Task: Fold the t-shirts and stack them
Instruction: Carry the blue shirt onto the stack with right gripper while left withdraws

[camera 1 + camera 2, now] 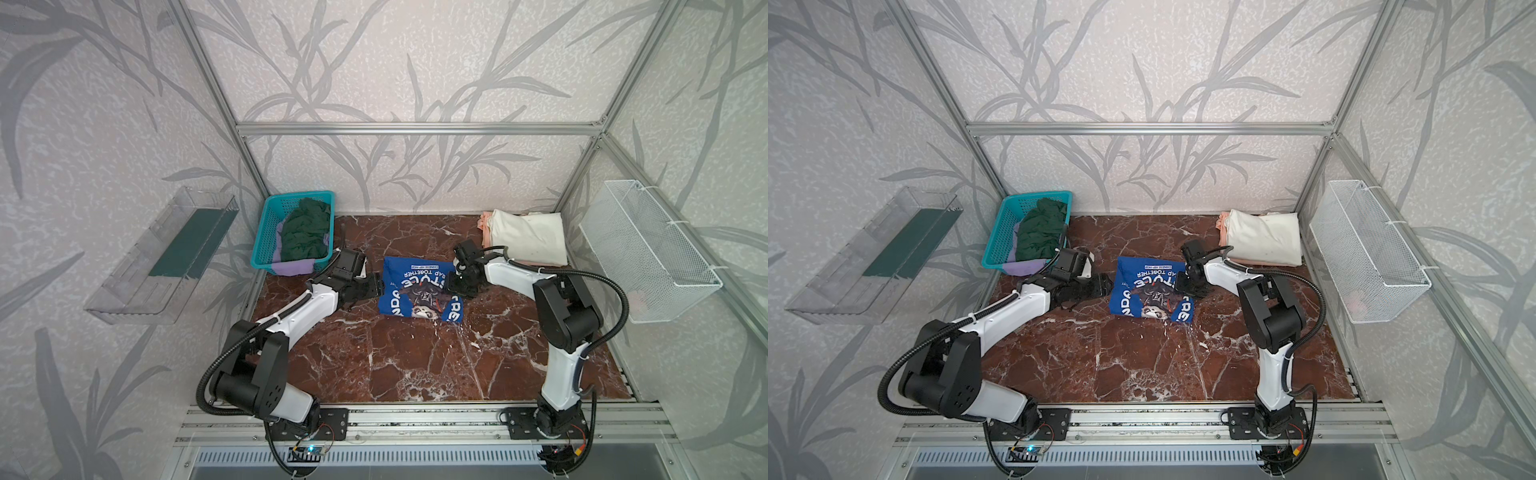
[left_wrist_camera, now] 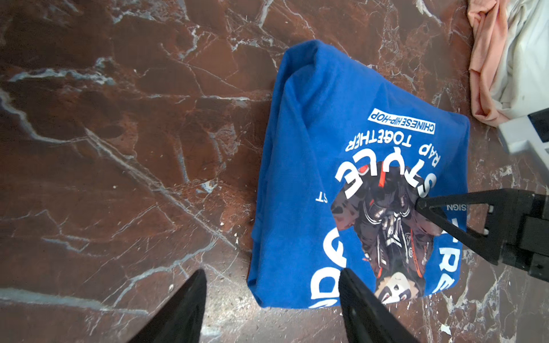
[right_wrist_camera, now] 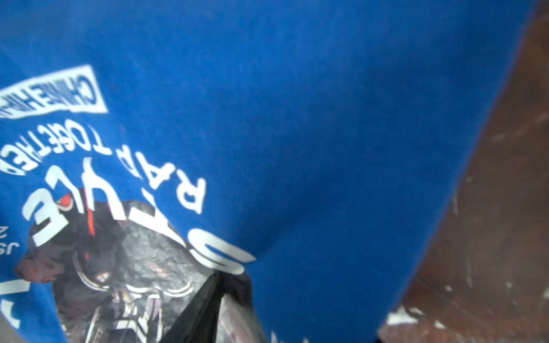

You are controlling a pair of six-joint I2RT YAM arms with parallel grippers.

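1. The left tool point(image 2: 272, 276) has its jaws apart, straddling the blue t-shirt point(image 1: 409, 276) edge.
2. The right tool point(image 1: 460, 289) touches its print; I cannot tell its grip.
3. The shirt lies folded mid-tabletop point(image 1: 415, 365).

Both top views are bright and evenly lit by soft light from above, with only faint shadows under the arms point(image 1: 299, 307) on the bench point(image 1: 415, 365). The left wrist view is sharp, with a thin shadow along the edge of the blue tee point(image 2: 297, 148). The right wrist view is blurred: the tee fills it, its lettering smeared, and the bench at the right edge is out of focus.
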